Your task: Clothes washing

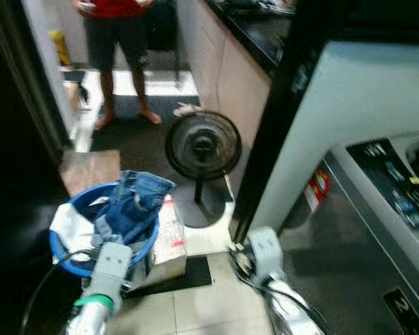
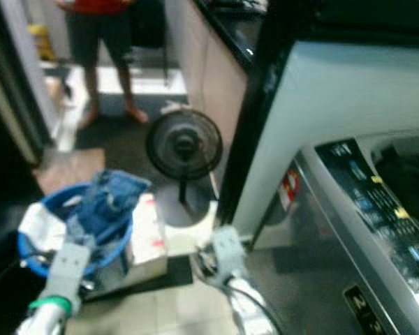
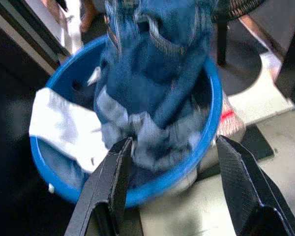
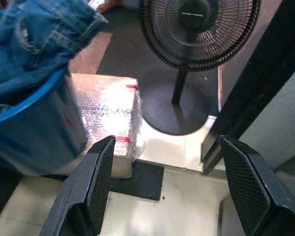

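Observation:
A blue laundry basket [image 1: 64, 250] stands on the floor at my lower left, heaped with blue jeans [image 1: 134, 206] and a white cloth [image 1: 68, 227]. My left gripper [image 3: 169, 164] hovers just above the basket's near rim [image 3: 167, 182], open, with nothing between its fingers. The jeans [image 3: 157, 73] hang over the far rim. My right gripper [image 4: 162, 162] is open over the floor beside the basket, holding nothing. The washing machine [image 1: 377, 209] rises at my right, its control panel [image 1: 398, 192] and dark drum opening [image 2: 405, 164] visible.
A black pedestal fan [image 1: 203, 146] stands on a black base just ahead. A foil-wrapped box [image 4: 110, 110] sits beside the basket. A person in dark shorts [image 1: 119, 42] stands at the far end of the passage. A dark counter [image 1: 255, 31] runs along the right.

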Robot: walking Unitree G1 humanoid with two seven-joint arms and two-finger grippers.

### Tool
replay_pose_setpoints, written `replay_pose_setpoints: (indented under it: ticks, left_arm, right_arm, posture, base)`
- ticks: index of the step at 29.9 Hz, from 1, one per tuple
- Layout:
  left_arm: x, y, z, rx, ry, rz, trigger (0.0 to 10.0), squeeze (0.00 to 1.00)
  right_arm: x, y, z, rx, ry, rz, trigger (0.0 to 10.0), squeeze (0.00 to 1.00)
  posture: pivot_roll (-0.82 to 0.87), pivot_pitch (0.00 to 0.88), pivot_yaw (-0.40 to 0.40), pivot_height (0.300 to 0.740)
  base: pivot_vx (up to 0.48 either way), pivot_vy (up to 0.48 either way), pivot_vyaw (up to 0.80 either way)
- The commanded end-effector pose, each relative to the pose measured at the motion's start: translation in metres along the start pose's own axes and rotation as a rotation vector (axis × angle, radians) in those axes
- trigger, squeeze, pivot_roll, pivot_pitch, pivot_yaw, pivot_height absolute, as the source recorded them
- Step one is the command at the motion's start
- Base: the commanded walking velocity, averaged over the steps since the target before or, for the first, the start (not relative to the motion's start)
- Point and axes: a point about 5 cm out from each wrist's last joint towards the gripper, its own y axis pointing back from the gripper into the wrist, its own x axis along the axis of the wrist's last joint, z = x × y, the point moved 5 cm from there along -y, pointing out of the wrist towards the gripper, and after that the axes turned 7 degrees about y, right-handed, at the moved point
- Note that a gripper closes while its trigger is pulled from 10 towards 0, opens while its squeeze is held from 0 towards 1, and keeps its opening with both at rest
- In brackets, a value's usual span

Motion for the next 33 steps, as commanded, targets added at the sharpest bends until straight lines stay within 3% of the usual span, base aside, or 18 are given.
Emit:
replay_pose_setpoints:
  ticks: [1,8,19,33]
  left_arm:
    - [-0.008,0.0028,0.0085,-0.021,0.0,-0.019,10.0,0.0]
    - [-0.007,0.0019,0.0089,-0.022,0.002,-0.01,10.0,0.0]
    - [-0.0074,0.0027,0.0125,-0.035,0.012,-0.006,10.0,0.0]
    - [-0.0082,0.0016,0.0101,-0.019,-0.001,-0.008,10.0,0.0]
  right_arm:
    - [-0.0166,0.0088,0.0084,-0.025,-0.007,-0.05,10.0,0.0]
    - [-0.0146,0.0074,0.0071,-0.02,-0.012,-0.041,10.0,0.0]
    - [-0.0147,0.0071,0.0055,-0.011,-0.01,-0.04,10.0,0.0]
    - [-0.0137,0.0068,0.0049,-0.004,-0.002,-0.033,10.0,0.0]
  posture:
    - [0.13,0.043,-0.023,0.74]
    - [0.12,0.046,-0.021,0.74]
    - [0.12,0.047,-0.021,0.74]
    - [0.12,0.047,-0.02,0.74]
  base:
    - [0.442,0.0,0.0]
    - [0.424,0.0,0.0]
    - [0.0,0.0,0.0]
    - [0.0,0.0,0.79]
